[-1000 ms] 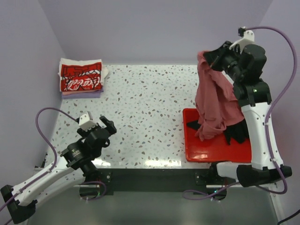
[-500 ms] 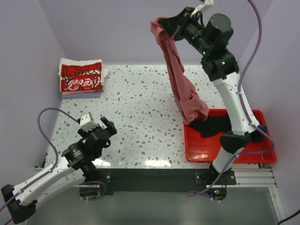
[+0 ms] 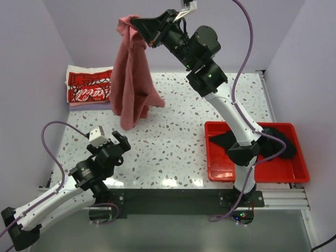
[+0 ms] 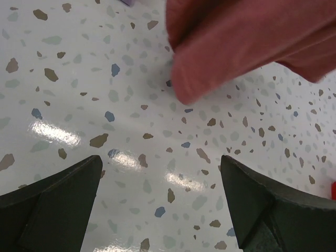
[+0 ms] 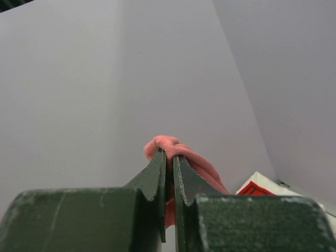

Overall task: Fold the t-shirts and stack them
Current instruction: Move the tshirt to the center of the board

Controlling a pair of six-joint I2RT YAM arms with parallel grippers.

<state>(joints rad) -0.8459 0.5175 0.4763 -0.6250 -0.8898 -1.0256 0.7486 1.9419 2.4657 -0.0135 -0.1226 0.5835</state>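
Right fingers (image 5: 163, 169), raised high, are pressed together on a bunched edge of the red shirt (image 3: 131, 79), which hangs full length over the worktop (image 3: 178, 136), beside the folded stack (image 3: 90, 88) at the far left corner. Left fingers (image 4: 58, 199) stand wide apart, holding nothing, low over the near left worktop. A black shirt (image 3: 273, 144) lies in the bin (image 3: 220, 173), near right.

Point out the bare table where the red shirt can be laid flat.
Widest patch: the middle of the table, between the hanging red shirt and the bin. Crowded: far left, where the folded stack sits beside the shirt, and near left, by the open left tool. The bin holds a black shirt.
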